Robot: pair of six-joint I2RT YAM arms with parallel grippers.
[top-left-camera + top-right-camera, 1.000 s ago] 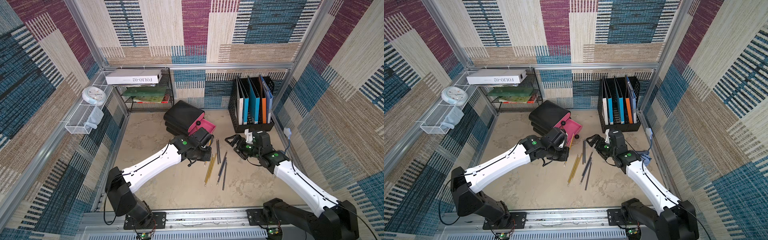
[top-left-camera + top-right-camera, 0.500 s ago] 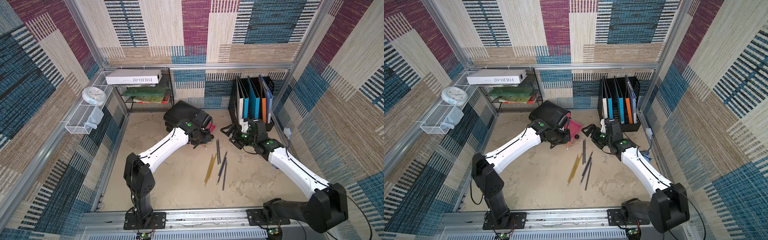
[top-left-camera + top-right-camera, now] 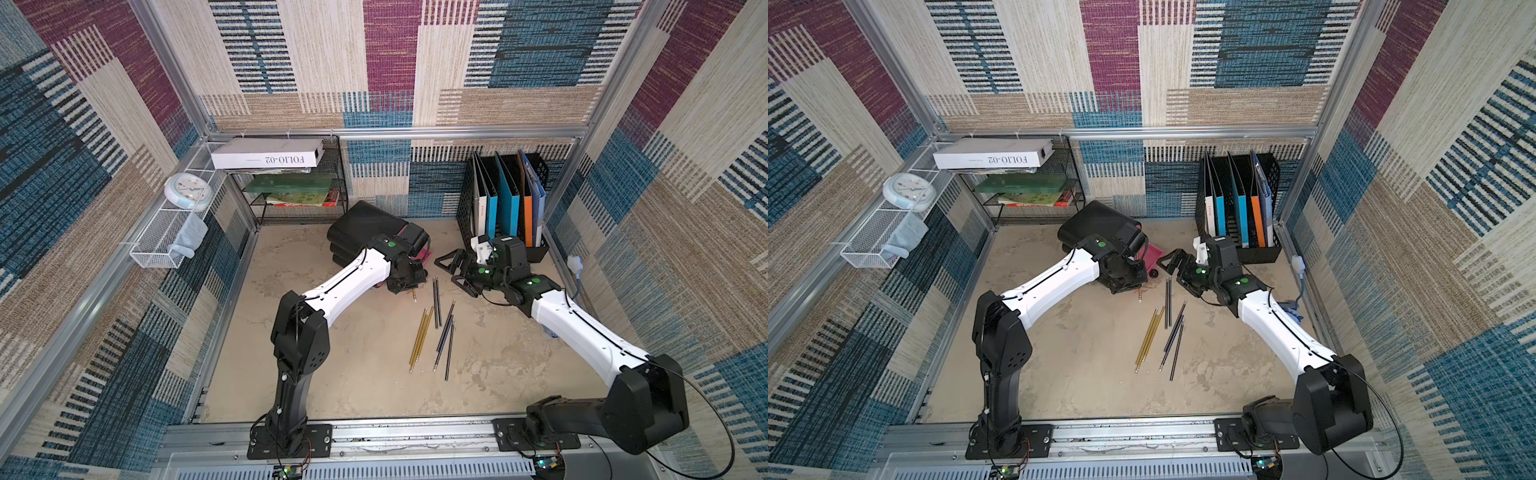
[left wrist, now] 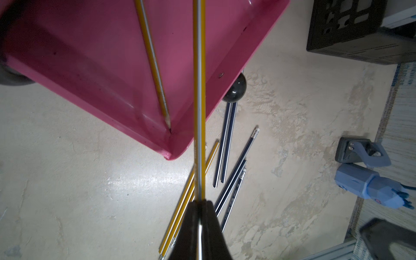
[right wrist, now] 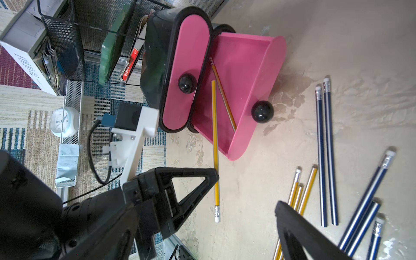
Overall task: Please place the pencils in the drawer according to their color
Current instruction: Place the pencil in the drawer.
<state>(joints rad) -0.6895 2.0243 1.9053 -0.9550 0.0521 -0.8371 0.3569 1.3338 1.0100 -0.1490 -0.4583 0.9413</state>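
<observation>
Only the wrist views let us see into the open pink drawer (image 4: pixel 90 56), where one yellow pencil (image 4: pixel 153 58) lies slanted with its tip in a corner. In both top views the left arm covers most of that drawer. The left fingers (image 4: pixel 200 209) are clenched on a second yellow pencil (image 4: pixel 200 90). In a top view only its eraser end (image 3: pixel 414 296) pokes out beneath the wrist, while the right wrist view shows its whole length, far end over the drawer's inside. We cannot tell whether that end touches the drawer floor. The right fingers (image 5: pixel 292 225) stand spread with nothing between them, near the drawer's front. Both of them show in the right wrist view, and one cuts off the yellow pencils (image 3: pixel 420 336) lying loose on the worktop (image 3: pixel 332 374) beside the navy pencils (image 3: pixel 446 334)
</observation>
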